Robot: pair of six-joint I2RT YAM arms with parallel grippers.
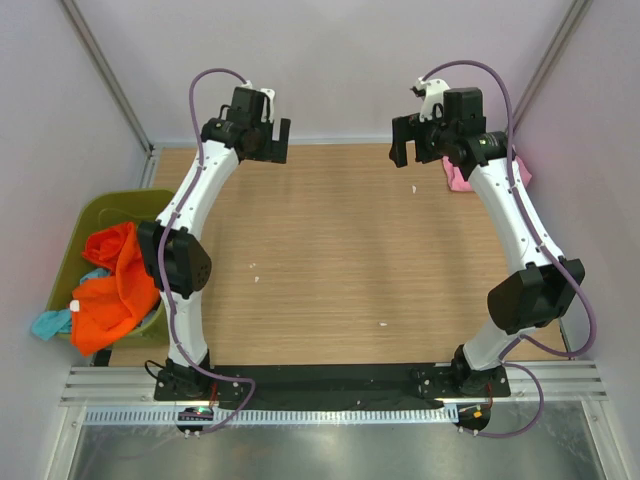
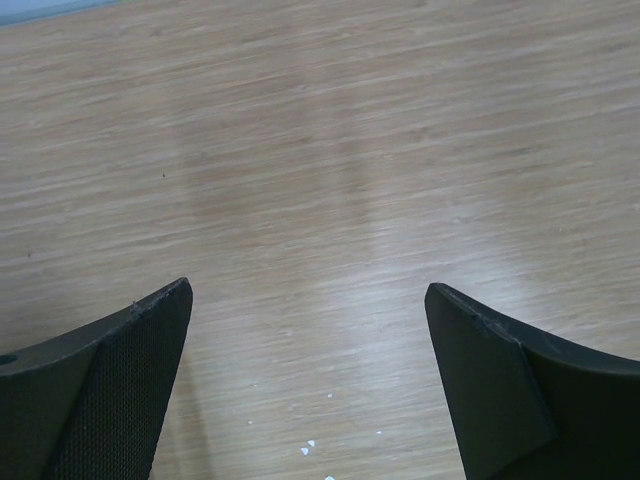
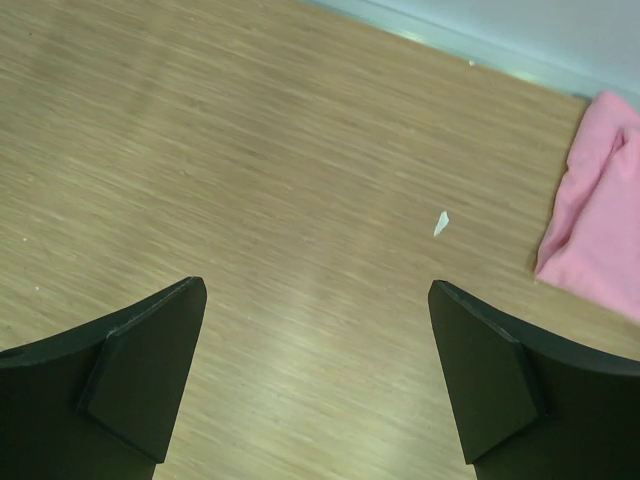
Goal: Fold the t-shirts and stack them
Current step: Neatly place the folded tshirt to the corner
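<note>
Both our grippers hang above the table (image 1: 340, 250) with nothing in them: the left gripper (image 2: 310, 295) has its jaws spread wide over bare wood, and so does the right gripper (image 3: 318, 288). One pink shirt (image 3: 595, 215) lies folded at the table's far right corner. The unfolded ones, an orange heap (image 1: 115, 285) and something teal (image 1: 48, 322), sit in the green bin (image 1: 72, 238) off the table's left edge.

We judge the step in hand to be fetching the next shirt, and the left arm is the nearer one. To do it well we should pinch only one garment, near a shoulder or collar if we can find it. We lift it clear of the bin's rim and spread it flat at the table's middle, where both grippers can reach its corners.
</note>
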